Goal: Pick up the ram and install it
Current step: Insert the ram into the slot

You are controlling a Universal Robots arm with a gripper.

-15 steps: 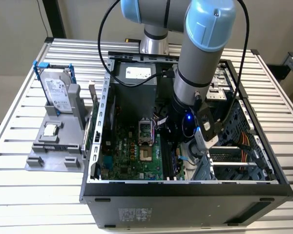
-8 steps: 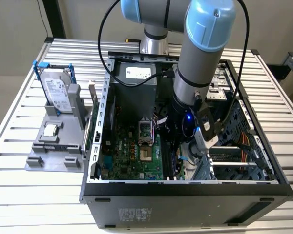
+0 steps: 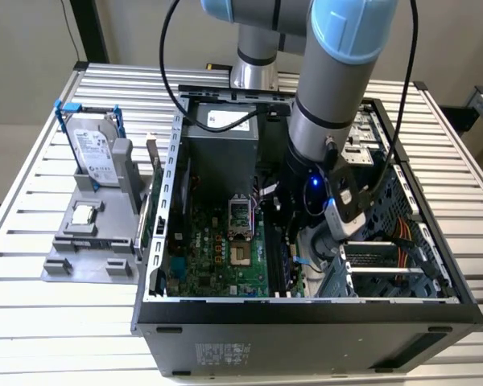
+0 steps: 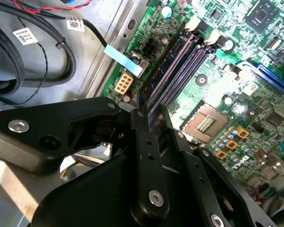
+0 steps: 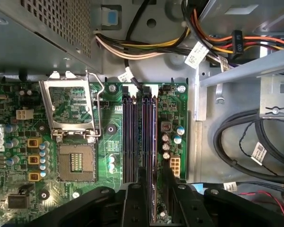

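Seemingly jaws (image 5: 150, 189) on ram (image 5: 151, 142), over slots (image 5: 137, 137)

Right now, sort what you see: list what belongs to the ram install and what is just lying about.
In the job: ram, held edge-on in the pincer; memory slots beneath it.
Lying about: hard drive; processor chip; grey tray; processor socket.
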